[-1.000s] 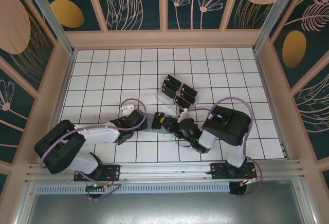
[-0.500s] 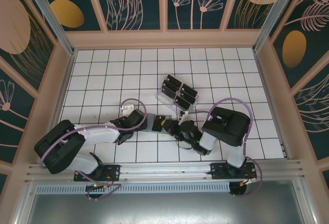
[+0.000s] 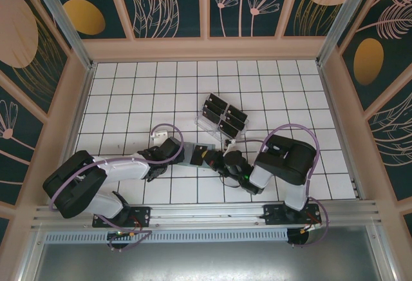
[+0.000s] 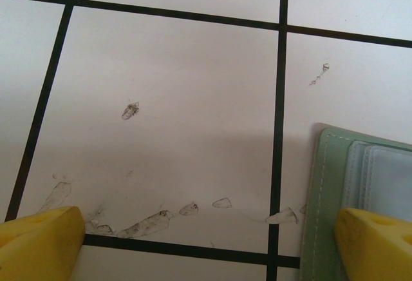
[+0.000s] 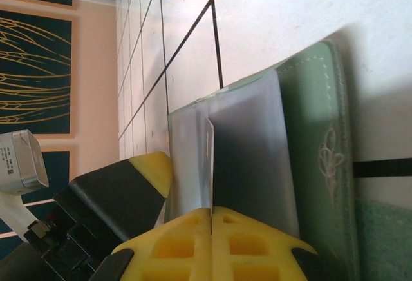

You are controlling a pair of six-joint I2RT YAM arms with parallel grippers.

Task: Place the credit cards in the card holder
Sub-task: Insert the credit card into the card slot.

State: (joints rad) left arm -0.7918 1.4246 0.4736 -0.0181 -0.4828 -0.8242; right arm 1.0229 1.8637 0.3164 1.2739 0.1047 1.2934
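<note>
A white-tiled counter (image 3: 129, 94) with black grid lines carries a clear plastic rack (image 3: 203, 124) just 12 o'clock of its centre, walled at 9, 12 and 3 o'clock by dark floral panels (image 3: 174, 4), an aluminium rail (image 3: 206, 213) at 6 o'clock.

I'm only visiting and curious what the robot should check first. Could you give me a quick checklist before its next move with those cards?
1. Card holder lies open on the table, clear sleeves showing: ok.
2. Left gripper is open, one fingertip at the holder's edge: ok.
3. Right gripper is shut on a thin sheet standing edge-on over the holder: ok.
4. That sheet is a credit card, not a sleeve leaf: cannot tell.
5. More credit cards stand in the clear rack beyond the holder: ok.
</note>
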